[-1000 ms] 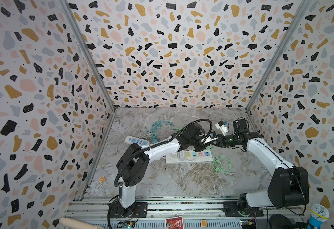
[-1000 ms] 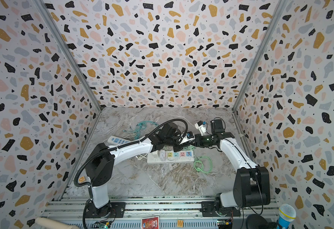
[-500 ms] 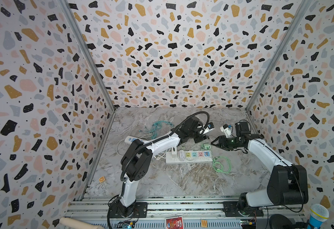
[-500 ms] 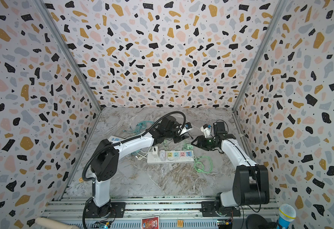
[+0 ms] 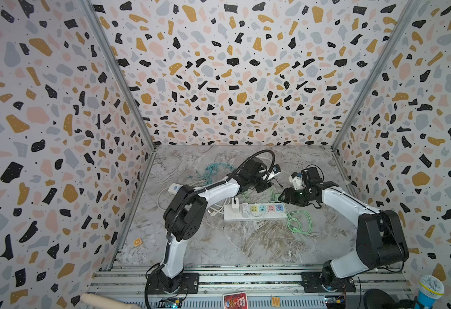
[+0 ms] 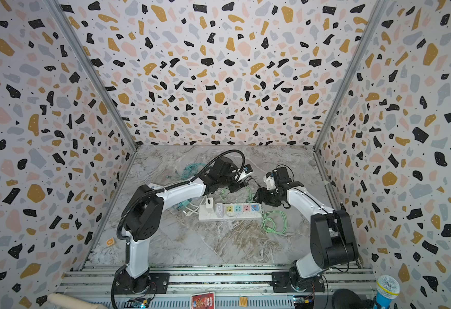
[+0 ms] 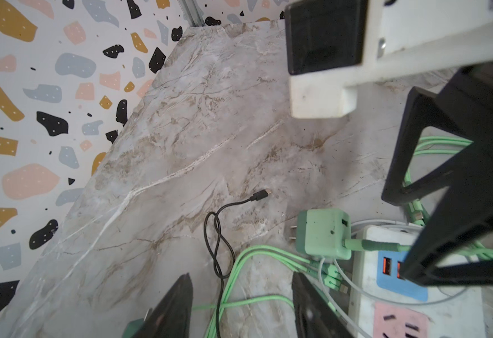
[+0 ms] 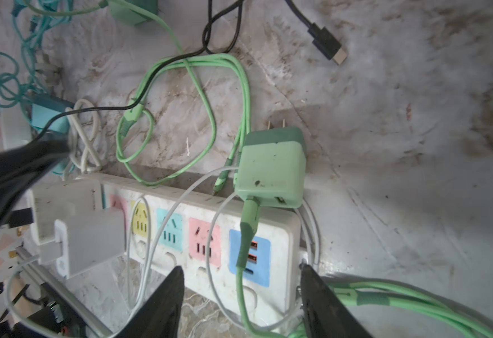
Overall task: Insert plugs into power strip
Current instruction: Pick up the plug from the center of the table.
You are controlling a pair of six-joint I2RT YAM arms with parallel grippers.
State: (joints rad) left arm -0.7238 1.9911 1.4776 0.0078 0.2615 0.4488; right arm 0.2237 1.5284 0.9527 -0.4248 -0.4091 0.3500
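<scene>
Comparing with a second ago, I see the two arms have parted: they were bunched together over the USB end of the power strip, and now the left gripper and the right gripper hang apart, each with its jaws spread about halfway and nothing between them. The mint green plug has been let go and lies on its side on the worktop, against the strip's far long edge by the blue USB panel, with its two flat prongs pointing toward the worktop's back edge, away from any socket. I judge the insertion has not taken, and the plug needs regrasping and turning prongs-down. A white plug appears seated at the strip's opposite end, and the yellow, teal and pink sockets between stand vacant. A teal plug sits beyond the strip's far edge beside its tangled cable. The mint plug is a rounded matt cube with a darker green collar at the prong end, scuffed with dark specks, and its thin rubbery green cord runs over the USB panel. The strip is hard white plastic, grimy, with a thin white cable draped across its sockets, on a smooth grey marble-patterned worktop
</scene>
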